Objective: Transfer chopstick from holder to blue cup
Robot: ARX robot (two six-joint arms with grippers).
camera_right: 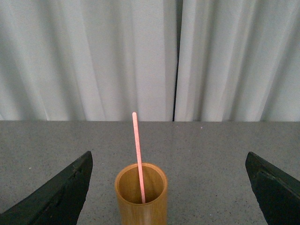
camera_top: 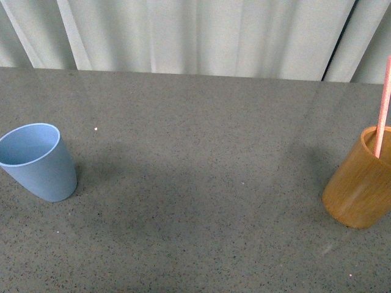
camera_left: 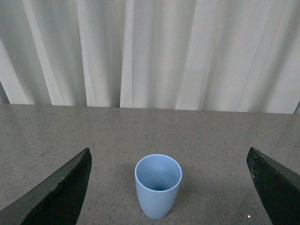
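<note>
1. Left tool (camera_left: 168, 152): I held it spread wide, gripping nothing, facing the blue cup (camera_top: 40, 162).
2. Blue cup: stood on its base at the left of the grey speckled table (camera_top: 195, 201), nothing visible inside.
3. Holder (camera_top: 360, 186): stood at the table's right edge, well apart from the cup.
4. Chopstick (camera_top: 383, 110): stood inside the holder, slightly tilted, rising well above its rim.
5. Right tool (camera_right: 168, 155): I held it spread wide, gripping nothing, facing the holder.
</note>
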